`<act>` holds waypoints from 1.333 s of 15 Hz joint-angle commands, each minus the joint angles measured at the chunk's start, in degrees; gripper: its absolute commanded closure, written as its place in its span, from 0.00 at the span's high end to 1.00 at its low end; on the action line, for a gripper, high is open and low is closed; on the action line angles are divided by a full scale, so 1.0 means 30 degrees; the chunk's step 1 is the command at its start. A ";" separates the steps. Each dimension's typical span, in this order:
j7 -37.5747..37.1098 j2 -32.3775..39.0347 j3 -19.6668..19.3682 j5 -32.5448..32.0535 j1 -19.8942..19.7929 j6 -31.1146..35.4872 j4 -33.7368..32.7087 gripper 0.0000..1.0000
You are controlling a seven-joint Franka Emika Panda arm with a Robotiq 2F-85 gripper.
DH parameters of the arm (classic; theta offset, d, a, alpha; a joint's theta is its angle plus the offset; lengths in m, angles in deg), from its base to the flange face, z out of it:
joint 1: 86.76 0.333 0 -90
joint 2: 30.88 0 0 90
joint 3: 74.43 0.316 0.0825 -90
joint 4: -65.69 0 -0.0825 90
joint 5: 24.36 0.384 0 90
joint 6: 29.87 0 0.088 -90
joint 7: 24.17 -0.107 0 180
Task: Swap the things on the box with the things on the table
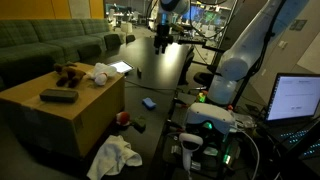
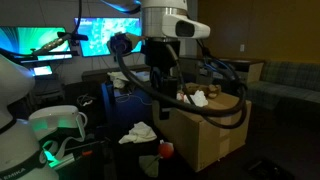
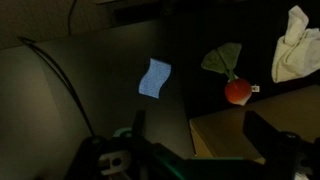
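Observation:
The tan box [image 1: 70, 112] stands beside the long black table [image 1: 162, 78]. On the box lie a black flat case [image 1: 58, 96], a brown object [image 1: 68, 72] and a white cloth [image 1: 101, 73]. On the table lie a blue pad [image 3: 154, 78], a red toy with green leaves [image 3: 236, 90] and a crumpled white cloth [image 3: 295, 45]. My gripper [image 3: 200, 135] hangs high over the table, open, with nothing between its fingers [image 3: 265, 128]. The box corner [image 3: 235, 125] shows below it. In an exterior view the gripper [image 2: 160, 85] is right of the box [image 2: 205, 130].
A green sofa [image 1: 45, 45] runs behind the box. A lit tablet [image 1: 120, 67] lies on the table near the box's far end. A small dark item [image 1: 138, 126] sits near the lit tablet. Cables, a laptop [image 1: 298, 98] and gear crowd the robot's base.

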 commanded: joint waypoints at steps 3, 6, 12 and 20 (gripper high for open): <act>0.0044 -0.0047 0.0137 0.0052 -0.0149 -0.0019 -0.0139 1.00; 0.0044 -0.0071 0.0137 0.0052 -0.0149 -0.0020 -0.0145 1.00; 0.0044 -0.0071 0.0137 0.0052 -0.0149 -0.0020 -0.0145 1.00; 0.1762 0.0128 0.0202 -0.0697 -0.0048 0.0914 0.0005 1.00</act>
